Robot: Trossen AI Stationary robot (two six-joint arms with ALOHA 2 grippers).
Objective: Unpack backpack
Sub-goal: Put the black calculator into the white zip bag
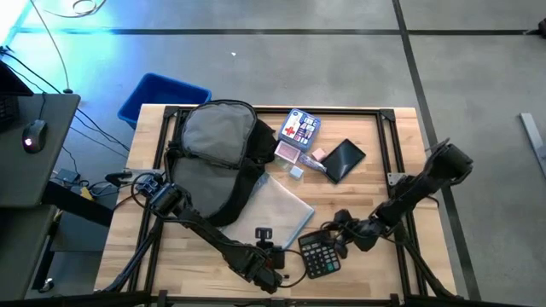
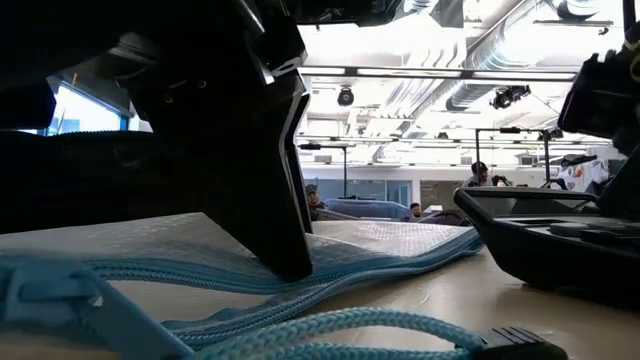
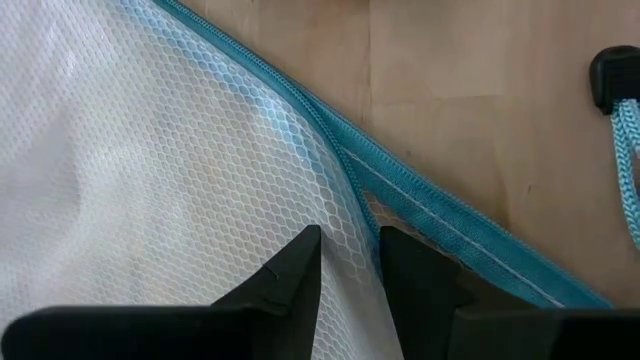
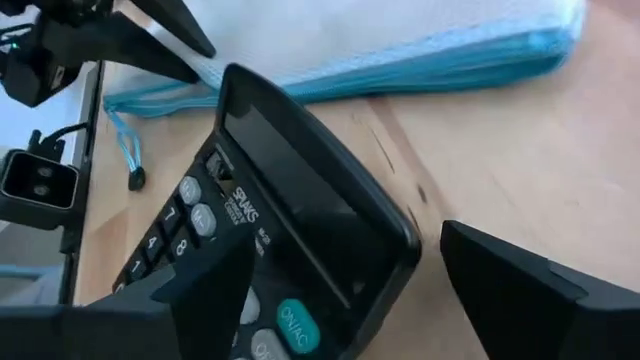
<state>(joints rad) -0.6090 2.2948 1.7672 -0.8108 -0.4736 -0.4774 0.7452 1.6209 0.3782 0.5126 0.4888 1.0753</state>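
High view of a wooden table point(image 1: 401, 162) with two dark robot arms reaching over scattered items.

At the left and back lies the backpack point(image 1: 217, 141), grey with black trim, flap spread open. In front of it, the left gripper point(image 3: 348, 262) is pinched shut on the blue zipper edge of a white mesh pouch point(image 3: 150, 170) near the front edge. Just right, the right gripper point(image 4: 340, 290) is spread wide either side of a black calculator point(image 4: 290, 230), not gripping it.
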